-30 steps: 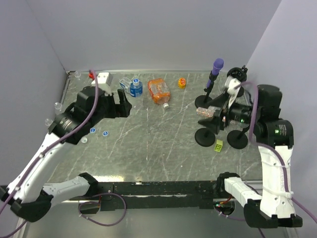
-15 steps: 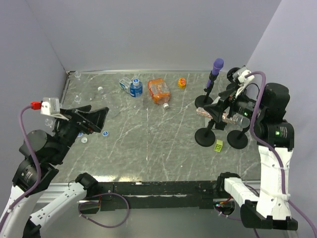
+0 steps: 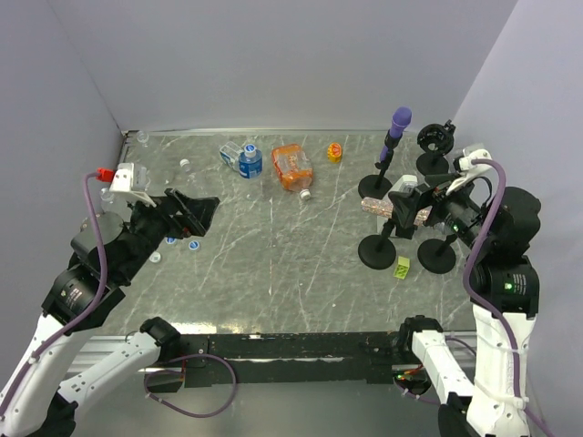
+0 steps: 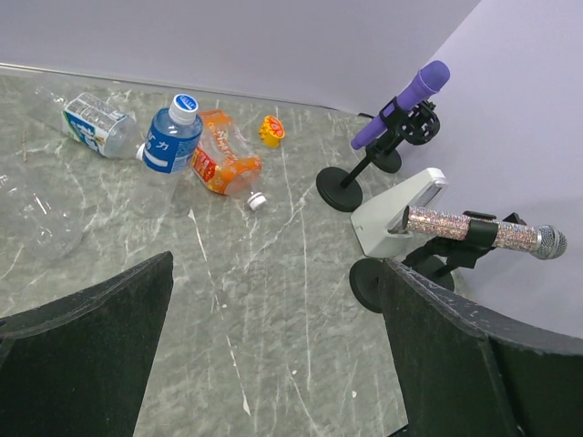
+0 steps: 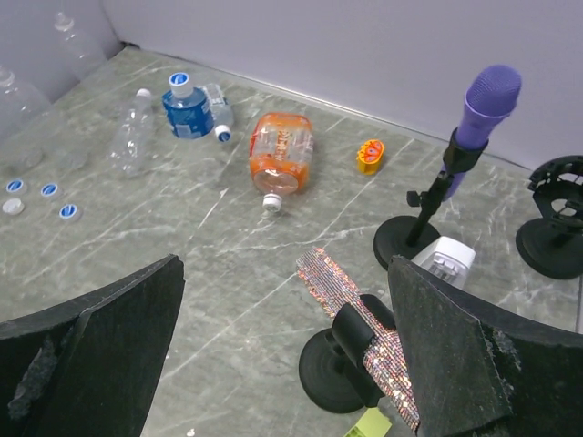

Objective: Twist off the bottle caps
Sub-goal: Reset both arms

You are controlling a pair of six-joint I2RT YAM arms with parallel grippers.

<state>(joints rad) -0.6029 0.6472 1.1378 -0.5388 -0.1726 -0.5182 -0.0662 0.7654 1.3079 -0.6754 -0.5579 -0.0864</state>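
- Both arms have drawn slightly apart since a second ago, and the left claw (image 3: 202,218) no longer hangs by the far bottles.
- Left claw and right claw (image 3: 407,214): jaws spread wide, nothing held.
- Bottle caps (image 4: 185,102): one blue-and-white on the standing blue-labelled bottle (image 4: 168,146), one white on the orange bottle (image 4: 223,159) lying beside it, far side of the desk (image 3: 273,264). Loose caps (image 5: 48,189) lie at the left.
- Risk: the glitter microphone (image 4: 451,225) sits between the right claw and the bottles, so a direct reach could topple it. The orange bottle may roll if twisted unbraced.
- Writing: white characters on the blue label, too small to read.
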